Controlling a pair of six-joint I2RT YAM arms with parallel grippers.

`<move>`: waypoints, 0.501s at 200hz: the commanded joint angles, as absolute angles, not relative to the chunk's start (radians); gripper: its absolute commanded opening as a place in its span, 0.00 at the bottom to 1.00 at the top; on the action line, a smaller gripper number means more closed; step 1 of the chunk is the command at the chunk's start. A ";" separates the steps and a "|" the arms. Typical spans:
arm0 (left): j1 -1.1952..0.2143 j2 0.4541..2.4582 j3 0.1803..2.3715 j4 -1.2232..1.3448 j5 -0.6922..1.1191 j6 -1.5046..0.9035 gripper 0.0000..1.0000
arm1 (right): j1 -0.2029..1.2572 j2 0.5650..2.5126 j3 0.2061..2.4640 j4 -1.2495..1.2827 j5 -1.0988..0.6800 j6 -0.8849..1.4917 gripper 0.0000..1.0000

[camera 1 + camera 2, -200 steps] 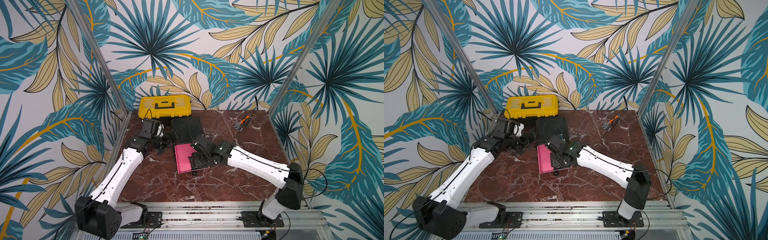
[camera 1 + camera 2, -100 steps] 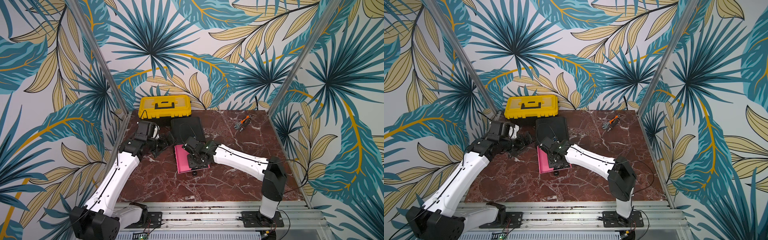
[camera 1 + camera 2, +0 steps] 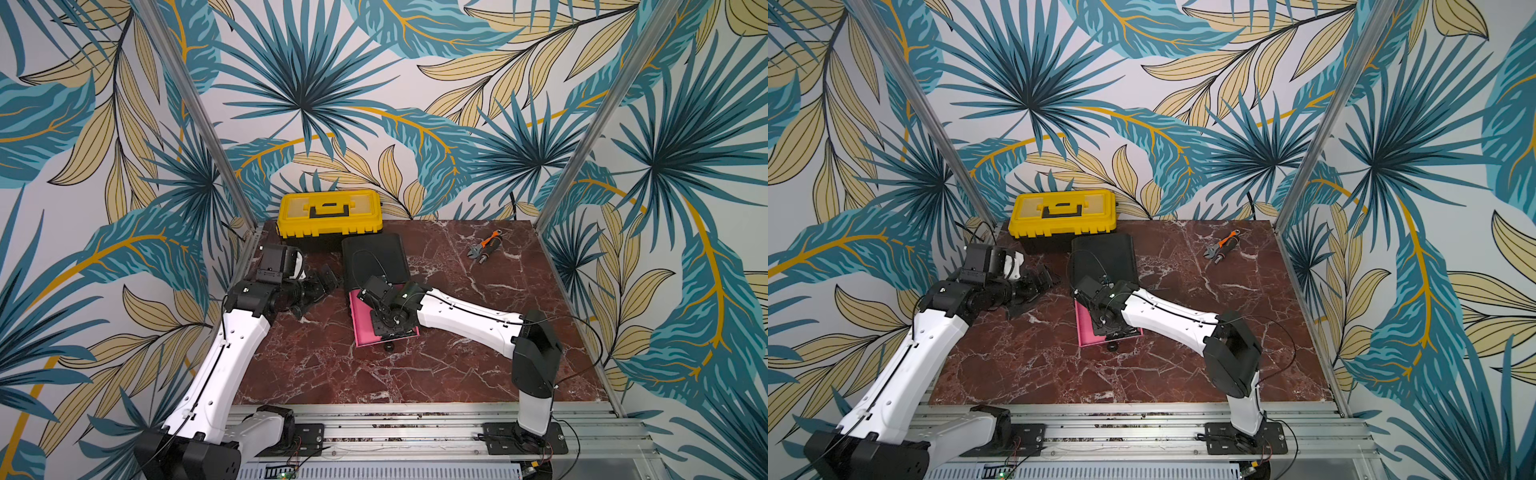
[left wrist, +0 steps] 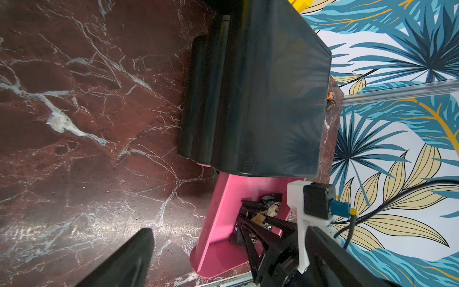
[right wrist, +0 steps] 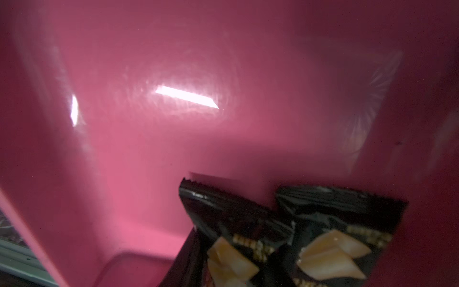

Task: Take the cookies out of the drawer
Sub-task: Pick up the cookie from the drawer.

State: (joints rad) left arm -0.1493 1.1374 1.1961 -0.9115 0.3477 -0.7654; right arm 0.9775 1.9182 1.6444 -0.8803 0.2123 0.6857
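Observation:
The pink drawer (image 3: 363, 332) (image 3: 1086, 332) stands pulled out of a black cabinet (image 3: 374, 257) (image 3: 1104, 257) (image 4: 268, 99). Black cookies packets (image 4: 270, 200) with tan biscuit pictures lie inside it. My right gripper (image 3: 390, 328) (image 3: 1108, 326) (image 4: 251, 218) reaches down into the drawer, its fingers closed on either side of one black packet (image 5: 231, 223). A second black packet (image 5: 342, 223) lies beside it. My left gripper (image 3: 318, 291) (image 3: 1038, 286) hovers open and holds nothing, left of the cabinet. Both of its fingers (image 4: 129, 261) show in the left wrist view.
A yellow toolbox (image 3: 329, 212) sits against the back wall behind the cabinet. An orange-handled tool (image 3: 484, 247) lies at the back right. The drawer's black knob (image 3: 389, 346) points toward the front rail (image 3: 415, 419). Bare marble lies in front of the drawer.
My right gripper has moved further into the drawer and its jaws have narrowed onto a black packet. The right elbow has swung inward. The left arm has drawn back a little leftward.

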 commanded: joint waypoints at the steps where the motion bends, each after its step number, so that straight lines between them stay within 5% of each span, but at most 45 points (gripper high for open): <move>1: -0.143 1.100 1.221 -0.922 0.341 -0.753 1.00 | 0.984 1.933 1.663 -0.879 0.221 0.677 0.29; 100: -0.204 1.137 1.250 -0.719 0.463 -0.880 1.00 | 0.986 1.710 1.635 -0.884 0.196 0.638 0.23</move>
